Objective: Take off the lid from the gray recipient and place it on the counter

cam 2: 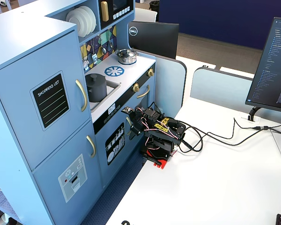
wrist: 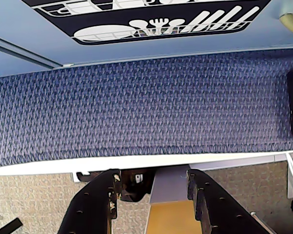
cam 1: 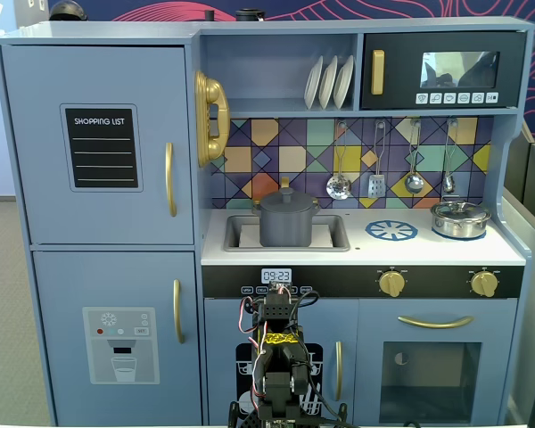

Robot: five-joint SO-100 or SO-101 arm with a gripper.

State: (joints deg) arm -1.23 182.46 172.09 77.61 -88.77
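The gray recipient (cam 1: 285,227) stands in the sink recess of the toy kitchen, with the dark gray lid (cam 1: 285,200) on top of it. Both also show in the other fixed view, the pot (cam 2: 97,90) and its lid (cam 2: 95,78). The white counter (cam 1: 428,248) with its blue star burner (cam 1: 391,230) lies to the right of the pot. My gripper (wrist: 154,179) is open and empty, well below the counter in front of the lower cabinet door (cam 2: 132,125). It faces the blue carpet (wrist: 146,102). The wrist view shows neither pot nor lid.
A shiny steel pot (cam 1: 460,218) with its own lid stands at the counter's right end. Utensils (cam 1: 374,183) hang above the counter. The arm's base (cam 2: 157,157) sits at the white table's edge (wrist: 136,161), with cables (cam 2: 215,136) trailing to the right. A monitor (cam 2: 274,65) stands at the far right.
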